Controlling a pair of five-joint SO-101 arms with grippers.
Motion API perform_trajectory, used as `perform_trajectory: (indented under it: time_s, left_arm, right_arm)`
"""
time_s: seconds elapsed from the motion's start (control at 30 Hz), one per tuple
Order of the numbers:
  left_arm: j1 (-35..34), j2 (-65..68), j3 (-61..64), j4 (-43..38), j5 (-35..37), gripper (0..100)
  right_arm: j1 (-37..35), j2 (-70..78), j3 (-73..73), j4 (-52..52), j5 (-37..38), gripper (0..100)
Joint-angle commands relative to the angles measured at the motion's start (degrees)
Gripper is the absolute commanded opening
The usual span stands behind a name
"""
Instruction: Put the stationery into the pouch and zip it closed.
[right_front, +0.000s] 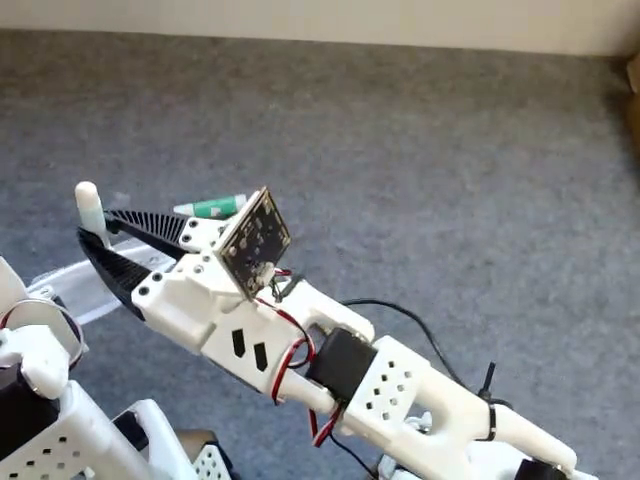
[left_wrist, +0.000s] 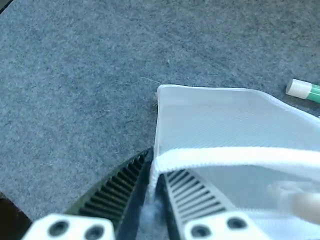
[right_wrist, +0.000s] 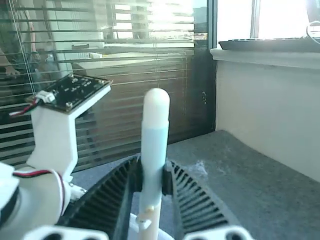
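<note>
No legible text or labels anywhere

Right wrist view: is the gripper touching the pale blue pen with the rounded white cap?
Touching. The right wrist view shows the right gripper shut on the pale blue pen, its black ribbed fingers pressing both sides of the barrel.

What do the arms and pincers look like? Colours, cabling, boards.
The left arm and right arm have white printed shells with slots and screw holes. The right one carries a black servo, red wires, a black cable and a dark circuit board. The left pincer and right pincer have black ribbed fingers.
</note>
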Motion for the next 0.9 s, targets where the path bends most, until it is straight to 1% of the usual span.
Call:
perform_trajectory:
  time_s: [0.0,0.1,0.57,0.73,0.87]
  left_arm:
    - [-0.31,0.66,-0.66,-0.26,-0.35,1]
    - [-0.40,0.66,-0.66,-0.26,-0.35,1]
    - [-0.40,0.66,-0.66,-0.26,-0.26,1]
    - [-0.40,0.66,-0.57,-0.26,-0.26,1]
    - [-0.40,0.66,-0.57,-0.26,-0.26,1]
  right_arm:
    - [-0.92,-1.54,-0.40,-2.07,4.75,0.4]
    - [-1.63,-1.54,0.66,-2.07,6.68,0.4]
    - [-1.89,-1.54,3.03,-1.63,6.95,0.4]
    - [-1.98,-1.54,4.26,-1.98,16.35,0.4]
    - [-1.98,-1.63,4.09,-1.98,16.44,0.5]
